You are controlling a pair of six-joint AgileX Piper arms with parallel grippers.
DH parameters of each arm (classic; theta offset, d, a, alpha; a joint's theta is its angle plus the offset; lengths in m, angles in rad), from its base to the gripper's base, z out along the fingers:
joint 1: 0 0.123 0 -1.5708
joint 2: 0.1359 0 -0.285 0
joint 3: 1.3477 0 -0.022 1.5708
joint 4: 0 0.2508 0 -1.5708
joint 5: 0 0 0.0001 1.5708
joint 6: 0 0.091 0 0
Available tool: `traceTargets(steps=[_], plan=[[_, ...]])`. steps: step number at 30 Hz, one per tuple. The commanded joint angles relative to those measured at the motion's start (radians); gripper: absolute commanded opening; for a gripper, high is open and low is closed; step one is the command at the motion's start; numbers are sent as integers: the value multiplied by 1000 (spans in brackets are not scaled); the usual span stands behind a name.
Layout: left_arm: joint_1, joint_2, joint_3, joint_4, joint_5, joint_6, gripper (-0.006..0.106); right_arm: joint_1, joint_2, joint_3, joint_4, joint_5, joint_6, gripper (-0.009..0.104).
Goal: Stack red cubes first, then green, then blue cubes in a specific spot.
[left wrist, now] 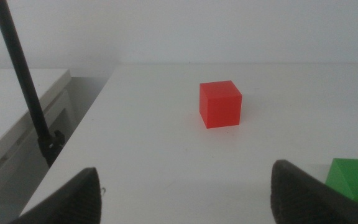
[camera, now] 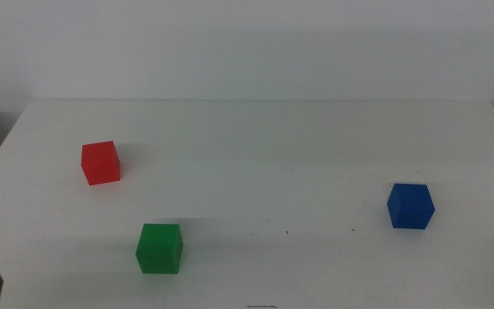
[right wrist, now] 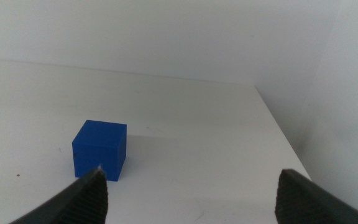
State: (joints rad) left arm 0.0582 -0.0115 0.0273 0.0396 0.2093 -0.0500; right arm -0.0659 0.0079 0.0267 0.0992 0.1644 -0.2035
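On the white table (camera: 256, 137) the red cube (camera: 100, 163), green cube (camera: 159, 248) and blue cube (camera: 411, 206) sit well apart, both left gripper (left wrist: 185, 199) and right gripper (right wrist: 191, 199) wide open, so a crooked grab could knock one away.

Light: bright, even, diffuse; the white table (camera: 256, 137) looks almost washed out.
Shadows: faint, soft patches beside the red cube (camera: 100, 163) and the green cube (camera: 159, 248).
Focus: both wrist views render jaw tips blurred.

Dark, rounded, matte fingers (left wrist: 291, 190)
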Motion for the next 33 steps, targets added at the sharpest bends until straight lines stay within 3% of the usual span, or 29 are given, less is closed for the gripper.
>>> traceTargets(steps=[1, 7, 24, 33], plan=[[1, -25, -5, -18, -76, -14, 93, -7, 13, -10, -9, -78, -11, 75], [1, 102, -142, -20, -10, -17, 93, -7, 13, -10, -9, -78, -11, 75], [1, 822, -1001, -29, 572, -17, 93, -7, 13, -10, -9, -78, -11, 75], [0, 1112, -1271, -111, 785, -17, 93, -7, 13, -10, -9, -78, -11, 75]])
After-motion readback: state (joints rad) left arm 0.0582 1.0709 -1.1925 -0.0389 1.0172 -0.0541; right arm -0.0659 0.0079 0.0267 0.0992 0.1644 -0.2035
